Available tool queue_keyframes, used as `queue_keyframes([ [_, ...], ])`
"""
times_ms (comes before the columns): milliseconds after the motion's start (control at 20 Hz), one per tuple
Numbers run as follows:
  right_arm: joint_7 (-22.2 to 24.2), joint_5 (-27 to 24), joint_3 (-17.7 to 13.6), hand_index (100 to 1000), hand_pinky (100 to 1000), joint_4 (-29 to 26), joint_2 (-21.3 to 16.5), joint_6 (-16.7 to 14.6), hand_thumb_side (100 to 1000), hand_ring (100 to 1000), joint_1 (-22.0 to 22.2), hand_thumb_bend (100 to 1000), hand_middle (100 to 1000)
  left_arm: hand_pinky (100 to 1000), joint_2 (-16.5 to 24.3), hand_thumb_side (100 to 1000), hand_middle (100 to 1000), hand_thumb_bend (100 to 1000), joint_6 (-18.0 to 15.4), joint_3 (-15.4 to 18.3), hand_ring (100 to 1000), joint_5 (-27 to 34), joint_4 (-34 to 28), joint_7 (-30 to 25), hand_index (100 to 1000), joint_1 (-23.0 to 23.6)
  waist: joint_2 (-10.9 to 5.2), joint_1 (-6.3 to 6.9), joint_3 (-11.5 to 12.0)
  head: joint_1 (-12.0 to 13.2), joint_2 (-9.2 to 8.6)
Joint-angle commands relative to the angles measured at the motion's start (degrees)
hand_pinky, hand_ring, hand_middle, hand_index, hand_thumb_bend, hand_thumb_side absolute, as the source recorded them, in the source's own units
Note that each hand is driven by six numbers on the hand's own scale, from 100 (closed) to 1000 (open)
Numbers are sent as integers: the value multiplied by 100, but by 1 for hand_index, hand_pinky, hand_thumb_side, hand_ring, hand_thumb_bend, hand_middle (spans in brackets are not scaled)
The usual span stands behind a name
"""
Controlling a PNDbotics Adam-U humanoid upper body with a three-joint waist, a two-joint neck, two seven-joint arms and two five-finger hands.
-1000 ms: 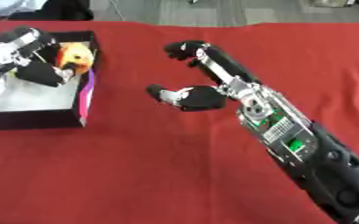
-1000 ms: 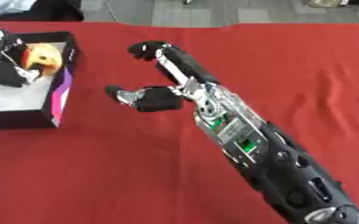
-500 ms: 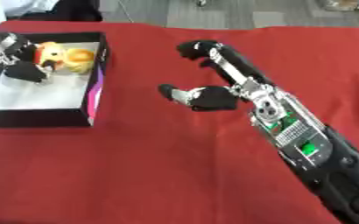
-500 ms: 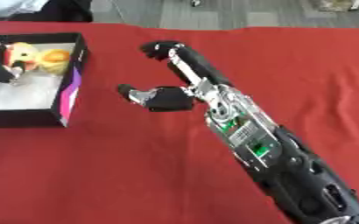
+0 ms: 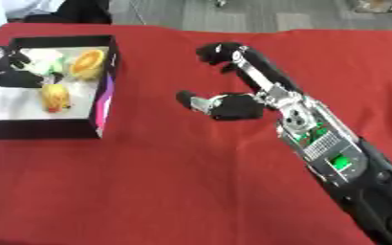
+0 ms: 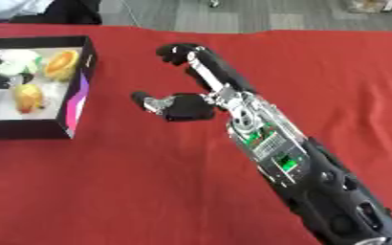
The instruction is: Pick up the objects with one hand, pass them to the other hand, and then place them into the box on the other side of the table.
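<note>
A black box (image 5: 105, 100) with a white floor stands at the left edge of the red table. In it lie an orange round thing (image 5: 86, 64), a white and green thing (image 5: 43, 59) and a small yellow thing (image 5: 55, 97). My left hand (image 5: 8, 72) shows only partly at the box's left side, fingers spread above the floor and holding nothing that I can see. My right hand (image 5: 234, 105) hovers over the table's middle, right of the box. It is open and empty, with the thumb (image 6: 145, 101) pointing left and the fingers (image 6: 179, 50) reaching toward the far side.
The red cloth (image 5: 166, 191) covers the whole table. My right forearm (image 5: 333, 158) runs from the lower right corner to the middle. Grey floor (image 5: 275, 14) lies beyond the far edge.
A small yellow thing now lies on the box floor below my left hand. My right hand keeps its open pose. The whole picture has shifted, so the camera moved.
</note>
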Motion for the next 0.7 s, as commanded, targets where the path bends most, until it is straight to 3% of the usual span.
queue_keyframes([
  [50,-37,-37,-77,852,781,-144,-66,-1,495,830,-63,472,763,764,132,449,716,507,43,154,821,-31,-77,112,769,-84,-14,-40,14,0,-70],
  [300,-133,-75,-151,851,778,-172,-82,22,472,830,-44,441,763,740,72,592,670,372,46,369,792,457,-473,611,685,-43,-20,-40,26,-18,-64],
  [400,-222,-101,-225,852,779,-192,-101,49,484,831,-35,371,767,733,2,690,669,341,-189,514,790,913,-803,1015,663,26,-21,-41,31,-35,-60],
  [550,-374,-167,-336,852,779,-208,-148,104,495,832,-21,325,768,730,-103,730,673,319,-595,677,791,1778,-1155,1583,658,173,-18,-45,33,-74,-58],
  [600,-421,-193,-375,855,779,-208,-162,123,554,836,-12,185,773,728,-134,828,686,259,-702,703,798,2008,-1230,1732,666,205,-19,-46,31,-81,-56],
  [700,-645,-343,-584,859,778,-210,-234,186,580,840,37,125,777,730,-296,872,707,245,-1081,877,808,2628,-1518,2089,687,362,-20,-47,31,-102,-53],
])
